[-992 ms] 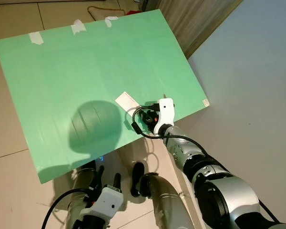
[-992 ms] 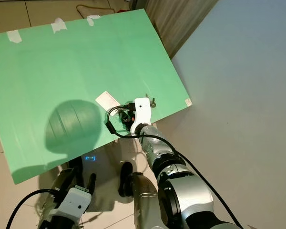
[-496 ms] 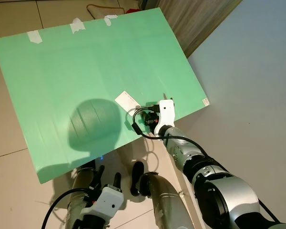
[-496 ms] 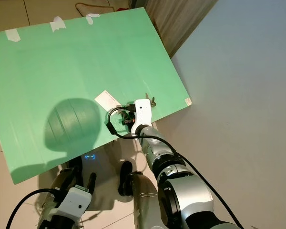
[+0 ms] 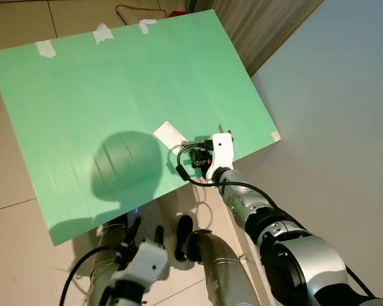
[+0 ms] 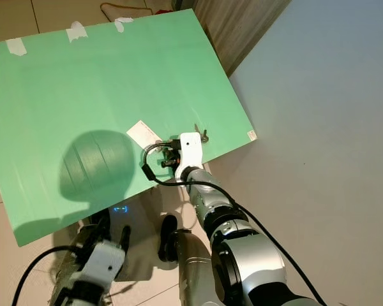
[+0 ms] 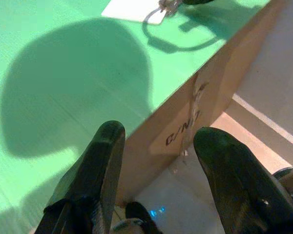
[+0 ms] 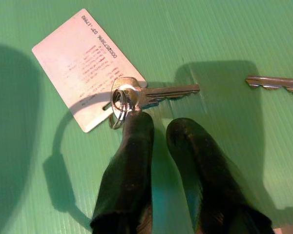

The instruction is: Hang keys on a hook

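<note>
A silver key on a ring [image 8: 136, 95] lies flat on the green board [image 5: 115, 83], joined to a white card [image 8: 83, 61]. My right gripper [image 8: 158, 124] reaches over the board's near right part [image 5: 199, 158]. Its fingers stand almost together with a thin gap and nothing between them. One fingertip [image 8: 136, 122] touches the key ring. A second key [image 8: 276, 83] lies apart, farther toward the board's right edge [image 6: 203, 135]. My left gripper [image 7: 158, 136] hangs open below the board's near edge [image 5: 147, 233]. I cannot make out a hook.
The green board rests on a cardboard box [image 7: 200, 112] over a tiled floor [image 5: 6, 185]. Tape strips [image 5: 104, 34] hold its far edge. A grey wall [image 5: 332, 95] rises on the right. My head's shadow [image 5: 127, 166] falls on the board.
The left arm has shifted a little at the lower edge and shows blurred. The right gripper has crept slightly toward the key ring and card.
</note>
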`<state>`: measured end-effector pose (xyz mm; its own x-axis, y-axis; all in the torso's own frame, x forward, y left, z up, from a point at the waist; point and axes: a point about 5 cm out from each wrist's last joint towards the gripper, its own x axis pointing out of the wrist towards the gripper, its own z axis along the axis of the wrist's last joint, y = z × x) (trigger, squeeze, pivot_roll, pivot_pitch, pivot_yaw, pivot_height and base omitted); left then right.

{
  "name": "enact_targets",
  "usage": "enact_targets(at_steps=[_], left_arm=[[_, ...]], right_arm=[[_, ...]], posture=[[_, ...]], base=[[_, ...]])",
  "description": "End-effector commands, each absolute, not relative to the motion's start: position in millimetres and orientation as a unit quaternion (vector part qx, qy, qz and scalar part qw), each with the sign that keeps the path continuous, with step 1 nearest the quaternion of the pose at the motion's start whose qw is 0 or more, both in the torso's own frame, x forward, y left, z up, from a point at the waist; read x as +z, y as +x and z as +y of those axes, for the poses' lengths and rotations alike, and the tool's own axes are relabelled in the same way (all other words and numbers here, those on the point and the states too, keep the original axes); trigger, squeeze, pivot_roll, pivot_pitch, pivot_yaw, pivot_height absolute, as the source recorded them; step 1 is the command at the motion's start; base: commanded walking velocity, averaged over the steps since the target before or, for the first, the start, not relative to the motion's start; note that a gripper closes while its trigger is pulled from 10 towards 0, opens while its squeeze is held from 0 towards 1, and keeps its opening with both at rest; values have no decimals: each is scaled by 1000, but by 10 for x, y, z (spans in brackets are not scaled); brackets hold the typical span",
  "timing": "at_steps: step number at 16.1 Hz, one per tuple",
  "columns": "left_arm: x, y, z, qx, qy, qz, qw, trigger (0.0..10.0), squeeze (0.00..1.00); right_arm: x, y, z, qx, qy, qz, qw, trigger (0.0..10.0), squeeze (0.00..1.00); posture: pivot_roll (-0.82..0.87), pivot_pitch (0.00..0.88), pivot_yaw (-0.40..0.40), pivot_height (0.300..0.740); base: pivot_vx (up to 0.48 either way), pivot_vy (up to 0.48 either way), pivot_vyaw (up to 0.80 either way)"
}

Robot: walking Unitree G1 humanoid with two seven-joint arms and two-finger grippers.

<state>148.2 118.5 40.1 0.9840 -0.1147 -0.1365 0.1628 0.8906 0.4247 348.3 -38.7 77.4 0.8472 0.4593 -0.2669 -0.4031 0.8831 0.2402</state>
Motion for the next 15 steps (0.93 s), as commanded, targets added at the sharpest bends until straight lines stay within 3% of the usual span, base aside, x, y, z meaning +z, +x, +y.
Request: enact_targets(at_steps=[1,6,11,12,13,15], left_arm=[[319,1414,1140,-82,211,88,970,10000,0],[365,1485,1206,-66,217,88,970,10000,0],[385,1539,1173,-58,223,85,969,10000,0],[387,1538,1161,-58,225,81,969,10000,0],[382,1536,1161,-59,226,83,969,10000,0],[370,1522,1154,-62,229,85,968,10000,0]], right_arm=[[691,3274,31,270,112,181,939,10000,1000],[705,3295,-12,276,105,171,940,10000,1000],[675,3261,3,298,89,173,934,10000,1000],[659,3246,16,304,81,178,932,10000,282],[653,3239,23,306,82,180,931,10000,0],[664,3235,45,315,94,182,927,10000,0]], posture=[[343,523,-310,740],[333,508,-309,740],[334,493,-308,740],[334,491,-307,740],[337,489,-308,740],[341,486,-310,740]], base=[[0,0,0],[0,0,0],[97,308,0],[0,0,0],[0,0,0],[0,0,0]])
